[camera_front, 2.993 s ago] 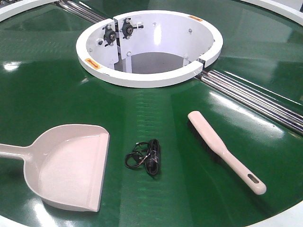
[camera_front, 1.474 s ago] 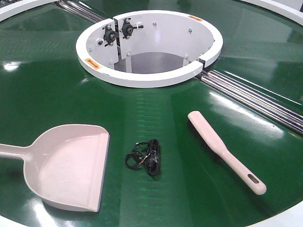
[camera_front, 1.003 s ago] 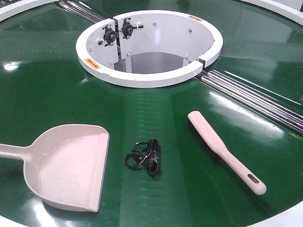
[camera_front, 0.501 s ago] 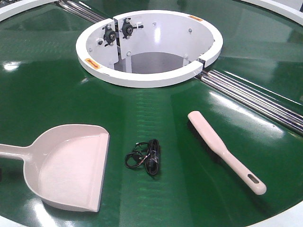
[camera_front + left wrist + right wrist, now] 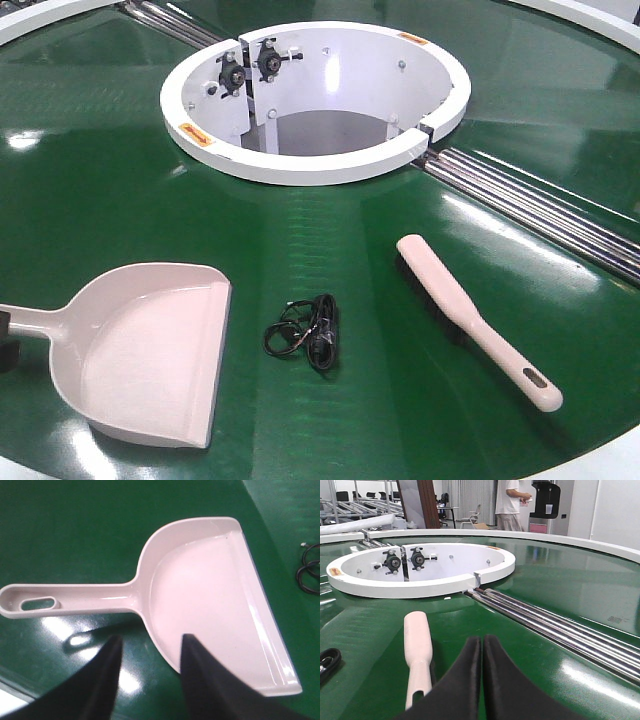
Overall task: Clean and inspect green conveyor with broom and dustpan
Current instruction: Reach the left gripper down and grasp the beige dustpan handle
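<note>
Dustpan (image 5: 210,595) below spread left tool (image 5: 151,638), broom (image 5: 418,640) beside clenched right tool (image 5: 481,640), held low, level

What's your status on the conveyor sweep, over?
Left gripper open, above dustpan near its handle, not gripping. Right gripper shut, empty, beside broom handle. Both tools flat on green conveyor. Black cable coil lying between them.

The green conveyor (image 5: 330,230) is carrying three things on its glossy belt. The dustpan (image 5: 150,350) is lying flat at the near left, its handle pointing left and its mouth facing right. A small black coiled cable (image 5: 307,335) is sitting near that mouth, not touching it. The broom (image 5: 470,320) is lying to the right, its handle slanting toward the near edge. Farther back, a white ring (image 5: 300,165) is rising from the belt, and steel rollers (image 5: 540,205) are running out to its right.
</note>
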Controlling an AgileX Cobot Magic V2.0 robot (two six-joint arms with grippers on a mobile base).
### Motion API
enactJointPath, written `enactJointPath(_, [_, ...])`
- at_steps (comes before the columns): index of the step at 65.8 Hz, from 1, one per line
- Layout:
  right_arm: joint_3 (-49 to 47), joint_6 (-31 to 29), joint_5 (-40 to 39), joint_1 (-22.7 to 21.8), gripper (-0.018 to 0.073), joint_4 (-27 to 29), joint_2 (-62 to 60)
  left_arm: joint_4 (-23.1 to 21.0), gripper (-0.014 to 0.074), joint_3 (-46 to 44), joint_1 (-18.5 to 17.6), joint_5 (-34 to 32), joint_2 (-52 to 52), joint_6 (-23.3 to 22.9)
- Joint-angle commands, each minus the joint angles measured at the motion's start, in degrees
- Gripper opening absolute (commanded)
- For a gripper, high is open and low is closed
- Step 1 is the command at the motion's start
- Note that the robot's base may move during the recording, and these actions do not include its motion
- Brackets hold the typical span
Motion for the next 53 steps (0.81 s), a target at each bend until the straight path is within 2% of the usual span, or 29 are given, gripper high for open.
enactJointPath(1, [0.2, -0.6, -4.3, -0.3, -0.0009, -0.1, -0.6, 0.0, 0.0424, -2.7, -0.3, -0.7, 1.2, -0.1])
enactJointPath(8, [0.2, -0.6, -4.4, -0.3, -0.0009, -0.1, -0.6, 1.5, 0.0508, -2.7, -0.3, -0.3, 1.7, 0.0])
enactJointPath(16, [0.2, -0.6, -4.4, -0.3, -0.0009, -0.1, -0.6, 1.5, 0.0527, -2.7, -0.3, -0.1, 1.7, 0.7])
enactJointPath(24, [0.2, -0.6, -4.4, -0.3, -0.0009, -0.1, -0.6, 1.5, 0.0523, -4.3, -0.3, 0.3, 2.0, 6.3])
enactJointPath(29, [0.2, -0.6, -4.4, -0.3, -0.0009, -0.1, -0.6, 1.5, 0.0523, -8.3, -0.3, 3.7, 3.8, 9.9])
enactJointPath(31, [0.2, -0.6, -4.4, -0.3, -0.0009, -0.1, -0.6, 1.5, 0.0523, -10.9, -0.3, 7.3, 5.1, 12.4])
enactJointPath(37, [0.2, -0.6, -4.4, -0.3, -0.0009, -0.1, -0.6, 2.2, 0.0523, -18.6, -0.3, 15.8, 9.8, 15.6])
enactJointPath(47, [0.2, -0.6, -4.4, -0.3, -0.0009, -0.1, -0.7, 7.3, 0.0523, -31.1, -0.3, 25.8, 19.3, 16.4])
enactJointPath(53, [0.2, -0.6, -4.4, -0.3, -0.0009, -0.1, -0.7, 10.2, 0.0523, -36.0, -0.3, 30.0, 24.5, 22.0])
